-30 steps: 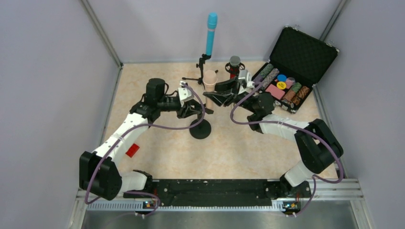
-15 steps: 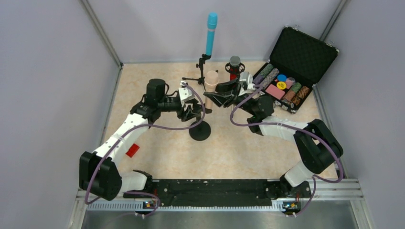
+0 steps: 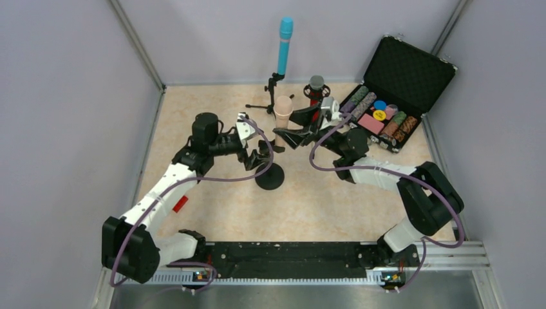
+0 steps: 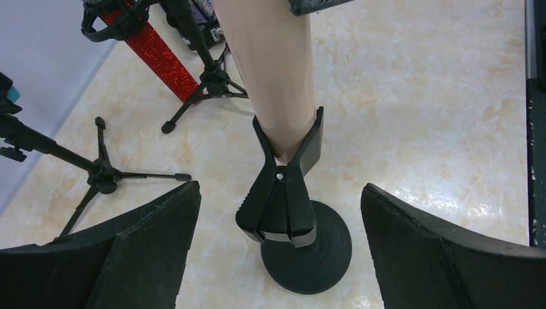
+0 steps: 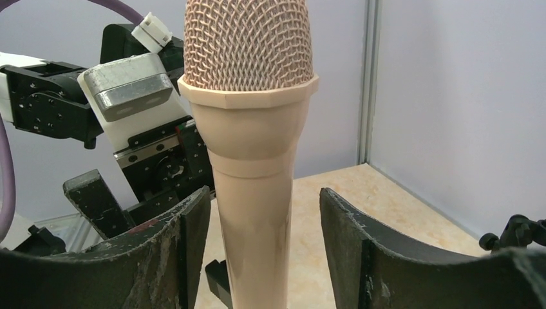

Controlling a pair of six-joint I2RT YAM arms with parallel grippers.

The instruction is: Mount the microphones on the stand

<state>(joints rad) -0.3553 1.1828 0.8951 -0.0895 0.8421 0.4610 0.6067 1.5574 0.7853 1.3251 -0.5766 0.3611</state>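
Mounting looks finished: teal microphone (image 3: 283, 48) and red microphone (image 4: 153, 53) stand held, peach microphone (image 5: 251, 161) sits in the clip (image 4: 283, 187). Left gripper (image 4: 280, 193) and right gripper (image 5: 264, 193) gape, pinching nothing; only backing away seems left.

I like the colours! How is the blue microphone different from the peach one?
The teal-blue microphone is on a tripod stand; the peach microphone sits in a clip on a round-base stand. The teal-blue one stands free at the back; the peach one is between the fingers of the open right gripper. Both stand upright.

Pale lilac walls (image 3: 64, 96), marbled beige tabletop (image 3: 309, 199)
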